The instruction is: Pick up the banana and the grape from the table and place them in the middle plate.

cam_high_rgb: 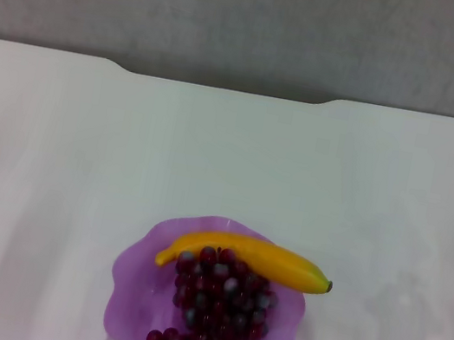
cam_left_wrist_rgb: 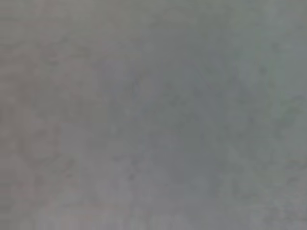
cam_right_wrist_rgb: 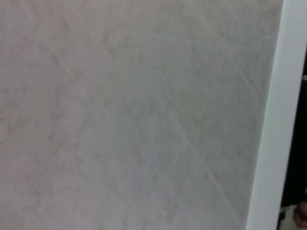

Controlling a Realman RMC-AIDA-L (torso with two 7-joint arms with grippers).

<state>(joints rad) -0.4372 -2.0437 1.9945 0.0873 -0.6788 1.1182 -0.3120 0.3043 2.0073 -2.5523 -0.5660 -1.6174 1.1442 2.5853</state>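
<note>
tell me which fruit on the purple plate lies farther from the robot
The curved yellow banana; it lies across the far side of the translucent purple plate, beyond the dark red grapes.

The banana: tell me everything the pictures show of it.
The banana is a single curved fruit, smooth yellow-orange skin, with a small dark tip at the end toward the robot's right. It lies on its side across the far part of the purple plate, that dark tip reaching just past the scalloped rim. Its near edge rests against the bunch of grapes, which fills the plate in front of it. No gripper touches it, and only the head view shows it.
</note>
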